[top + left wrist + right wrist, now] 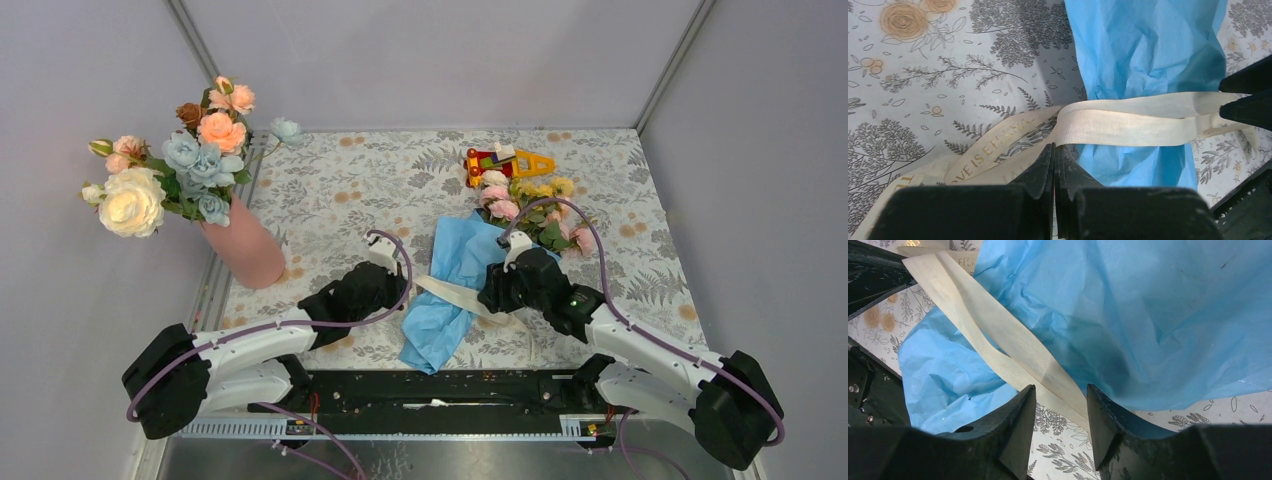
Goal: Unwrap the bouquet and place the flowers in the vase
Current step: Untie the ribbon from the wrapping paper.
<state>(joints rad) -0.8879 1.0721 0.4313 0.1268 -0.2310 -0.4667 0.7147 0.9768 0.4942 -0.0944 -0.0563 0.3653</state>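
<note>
The bouquet lies mid-table, its crinkled blue paper (445,295) pointing at me and its small pink, yellow and cream flowers (530,205) at the far end. A cream ribbon (1128,120) crosses the paper (1148,45). My left gripper (1055,147) is shut, its tips pinching the ribbon's lower edge where it kinks. My right gripper (1062,390) is open just right of the paper (1158,315), and the ribbon (998,335) runs loose down into the gap between its fingers. The salmon-pink vase (245,250) stands far left, holding big peach, blue and cream blooms.
A red-and-yellow toy (505,160) sits just beyond the bouquet's flowers. The floral tablecloth (340,190) covers the table, with grey walls close on the left, right and back. The big blooms (165,175) overhang the table's left edge.
</note>
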